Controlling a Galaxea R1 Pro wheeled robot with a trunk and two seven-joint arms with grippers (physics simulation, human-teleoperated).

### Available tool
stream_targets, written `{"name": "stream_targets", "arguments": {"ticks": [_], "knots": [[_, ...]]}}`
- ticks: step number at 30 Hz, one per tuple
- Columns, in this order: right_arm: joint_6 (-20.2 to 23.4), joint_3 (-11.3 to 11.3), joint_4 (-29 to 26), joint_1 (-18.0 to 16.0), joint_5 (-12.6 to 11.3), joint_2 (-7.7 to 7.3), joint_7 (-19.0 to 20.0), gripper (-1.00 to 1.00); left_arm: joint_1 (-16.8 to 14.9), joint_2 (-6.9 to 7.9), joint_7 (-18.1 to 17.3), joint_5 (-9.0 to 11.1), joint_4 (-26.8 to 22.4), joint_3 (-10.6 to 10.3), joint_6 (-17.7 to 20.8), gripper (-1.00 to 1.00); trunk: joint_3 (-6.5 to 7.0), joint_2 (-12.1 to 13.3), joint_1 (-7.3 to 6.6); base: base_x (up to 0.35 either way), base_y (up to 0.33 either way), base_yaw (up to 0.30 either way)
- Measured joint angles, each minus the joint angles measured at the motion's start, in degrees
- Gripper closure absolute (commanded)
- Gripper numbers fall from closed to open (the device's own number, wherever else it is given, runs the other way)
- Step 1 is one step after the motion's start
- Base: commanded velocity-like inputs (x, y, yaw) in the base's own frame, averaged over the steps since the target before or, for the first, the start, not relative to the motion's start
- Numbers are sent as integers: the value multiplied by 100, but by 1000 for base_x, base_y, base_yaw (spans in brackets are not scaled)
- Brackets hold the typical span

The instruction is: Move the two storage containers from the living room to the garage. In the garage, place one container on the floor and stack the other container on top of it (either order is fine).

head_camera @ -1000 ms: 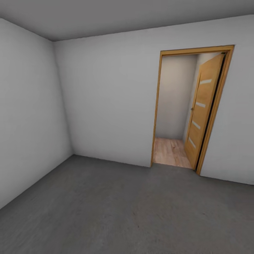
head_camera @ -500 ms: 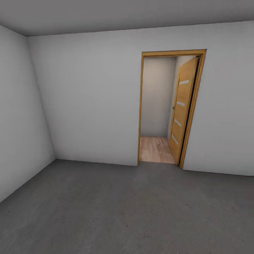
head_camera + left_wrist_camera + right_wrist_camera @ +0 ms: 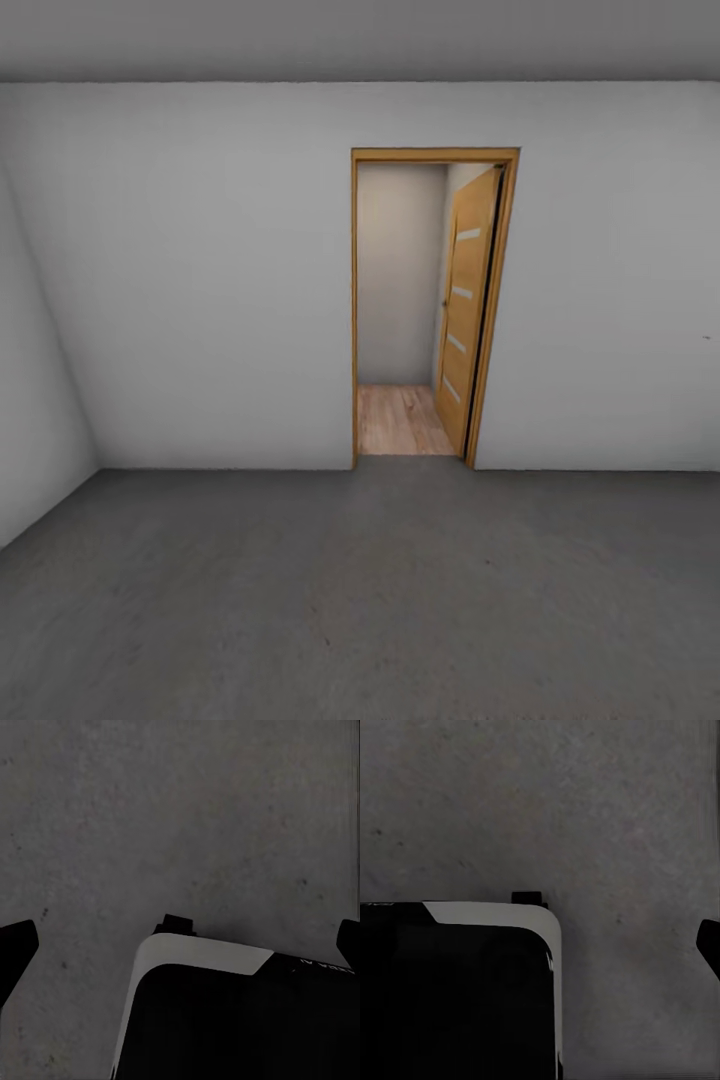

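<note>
Head view: robot stood in the garage on the floor point(image 3: 380, 590), facing an open doorway point(image 3: 415, 310) with wood planks beyond; no containers in sight.

Left wrist view: left gripper point(image 3: 180, 945) fingers spread wide, nothing between, robot base point(image 3: 225, 1012) below.

Right wrist view: right gripper finger point(image 3: 709, 941), one tip visible, state unclear.

Risk: clipping the door point(image 3: 468, 310) driving through.

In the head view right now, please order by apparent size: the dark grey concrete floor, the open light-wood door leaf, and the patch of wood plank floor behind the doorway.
1. dark grey concrete floor, by far the largest
2. open light-wood door leaf
3. patch of wood plank floor, smallest; it lies farther away, so its true size is unsure.
</note>
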Motion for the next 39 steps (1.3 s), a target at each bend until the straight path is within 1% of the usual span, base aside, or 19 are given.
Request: {"name": "stream_targets", "arguments": {"ticks": [25, 30, 39], "knots": [[22, 1, 0, 0, 8, -8, 0, -100, 0, 0, 0, 0, 0, -3, -2, -100, 0, 0, 0, 0, 0, -284], [35, 7, 0, -1, 29, -8, 0, -100, 2, 3, 0, 0, -2, -8, 20, -100, 0, -1, -2, 162, 0, -62], [21, 17, 0, -1, 46, -2, 0, -100, 2, 1, 0, 0, -2, -8, 52, -100, 0, -1, -3, 308, 0, -5]]}}
